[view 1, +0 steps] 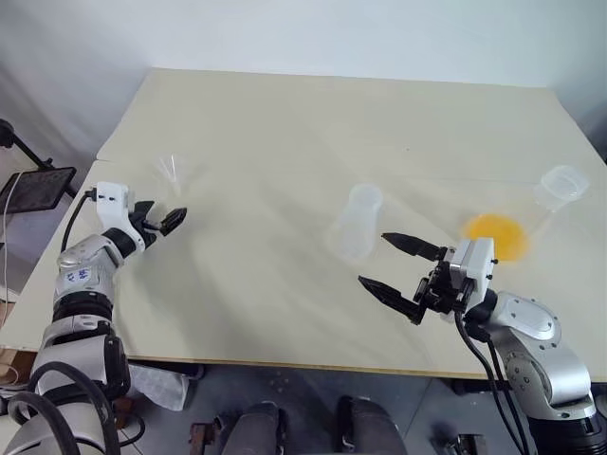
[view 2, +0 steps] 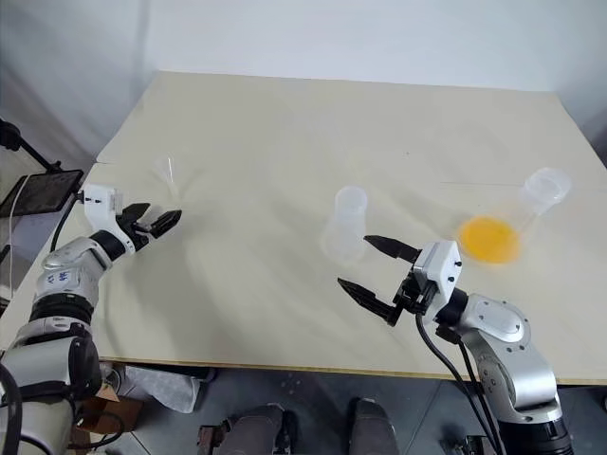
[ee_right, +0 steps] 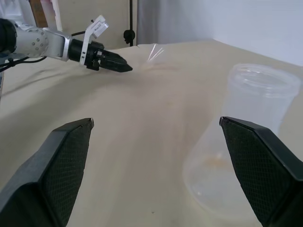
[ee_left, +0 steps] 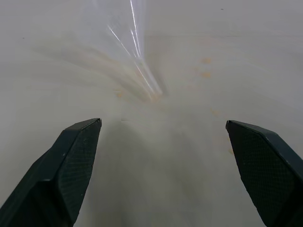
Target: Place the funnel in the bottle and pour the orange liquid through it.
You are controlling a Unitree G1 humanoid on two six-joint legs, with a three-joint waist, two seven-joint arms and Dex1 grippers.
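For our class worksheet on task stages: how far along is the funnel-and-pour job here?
Nothing is done yet. The small clear plastic funnel stands alone on the table, just ahead of the open left gripper. The empty clear flask-shaped bottle has no funnel. The orange liquid sits unpoured; the right gripper is open.

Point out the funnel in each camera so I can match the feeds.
Left eye view: funnel, on the table's near-left part, just beyond the open left gripper.
Right eye view: same spot.
Left wrist view: ahead of its fingers.
Right wrist view: far side, past the left gripper.
Shared landmark: the left gripper.
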